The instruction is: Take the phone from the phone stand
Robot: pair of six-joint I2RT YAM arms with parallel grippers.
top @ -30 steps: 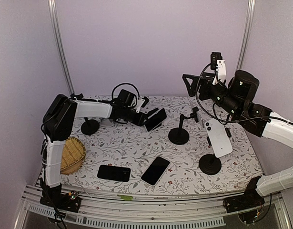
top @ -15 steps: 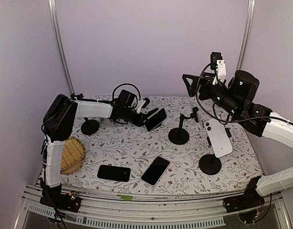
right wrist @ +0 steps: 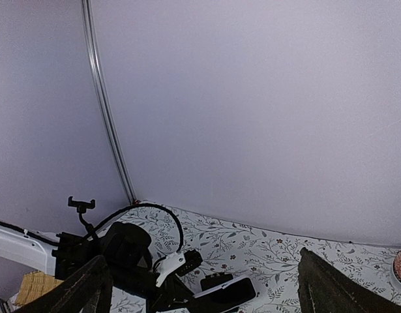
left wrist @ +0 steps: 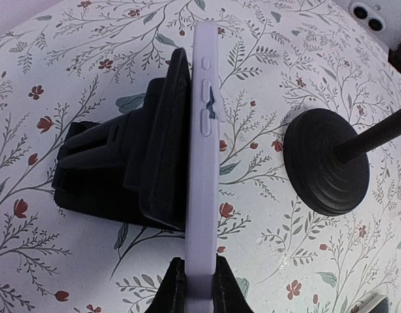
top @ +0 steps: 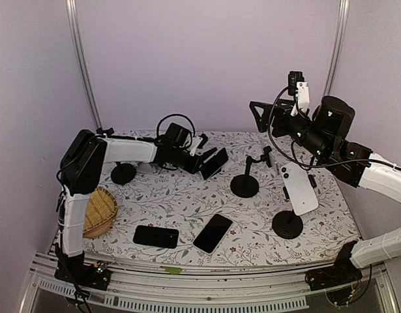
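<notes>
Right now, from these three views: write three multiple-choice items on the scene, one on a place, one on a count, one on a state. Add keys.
1. Where is the white phone?
A) in a box
B) on the tall black round-based stand
C) on the floor

2. How many black phones lie flat on the flowered tablecloth?
A) none
B) five
C) two

3. The left gripper is:
A) shut on the lilac-cased phone
B) open, holding nothing
C) shut on a pen

Key:
1 B, it sits high on that stand at the right.
2 C, two lie side by side near the front edge.
3 A, its fingers pinch the phone's edge, and the phone leans on the black wedge stand.
</notes>
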